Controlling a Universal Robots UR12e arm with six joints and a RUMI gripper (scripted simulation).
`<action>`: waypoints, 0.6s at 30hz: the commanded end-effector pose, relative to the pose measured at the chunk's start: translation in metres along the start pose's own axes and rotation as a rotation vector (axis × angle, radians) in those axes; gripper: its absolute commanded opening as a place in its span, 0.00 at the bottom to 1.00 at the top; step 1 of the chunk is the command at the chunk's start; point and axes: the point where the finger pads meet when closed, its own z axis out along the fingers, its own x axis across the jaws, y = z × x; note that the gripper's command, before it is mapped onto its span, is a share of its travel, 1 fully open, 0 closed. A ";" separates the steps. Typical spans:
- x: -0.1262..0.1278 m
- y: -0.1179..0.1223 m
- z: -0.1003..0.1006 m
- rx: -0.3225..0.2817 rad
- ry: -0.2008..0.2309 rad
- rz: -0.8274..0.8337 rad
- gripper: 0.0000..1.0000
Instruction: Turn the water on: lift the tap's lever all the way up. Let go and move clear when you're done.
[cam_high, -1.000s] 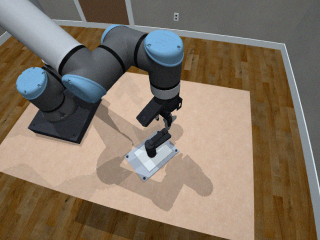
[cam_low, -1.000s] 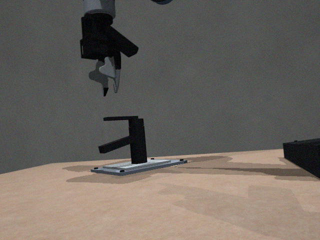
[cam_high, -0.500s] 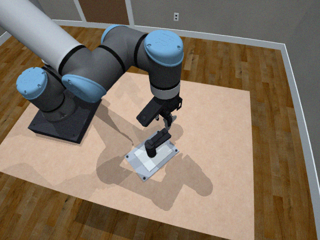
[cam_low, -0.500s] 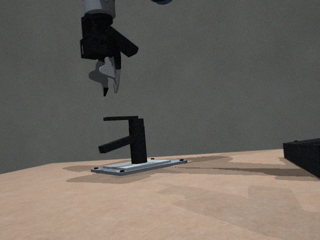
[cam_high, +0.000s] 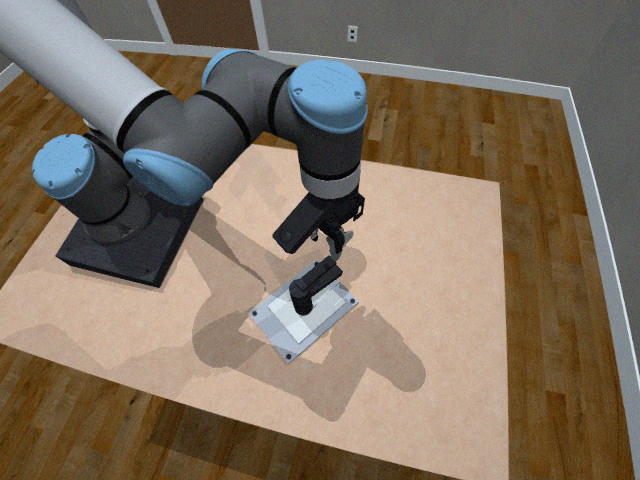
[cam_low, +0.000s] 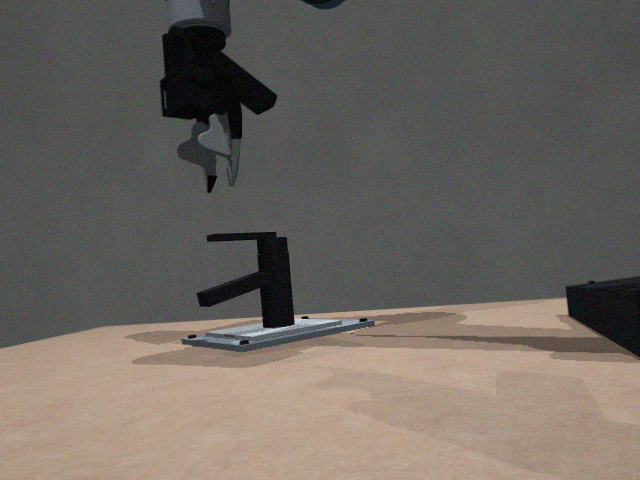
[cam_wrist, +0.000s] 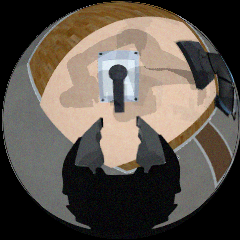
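Observation:
A black tap stands upright on a grey base plate on the tan mat. Its flat lever lies level at the top, and the spout slopes down below it, both pointing left in the exterior view. My gripper hangs well above the lever's free end, fingers pointing down, partly open with nothing between them. In the top view the gripper is just beyond the tap. In the wrist view the tap shows ahead of the open fingers.
The arm's dark base block sits at the mat's left side and also shows in the exterior view at the right. Wooden floor and grey walls surround the mat.

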 end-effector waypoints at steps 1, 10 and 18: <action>-0.001 0.000 -0.001 -0.001 -0.001 0.000 0.37; -0.001 0.000 0.001 -0.001 -0.001 0.000 0.37; -0.001 0.000 0.008 -0.001 0.000 0.000 0.37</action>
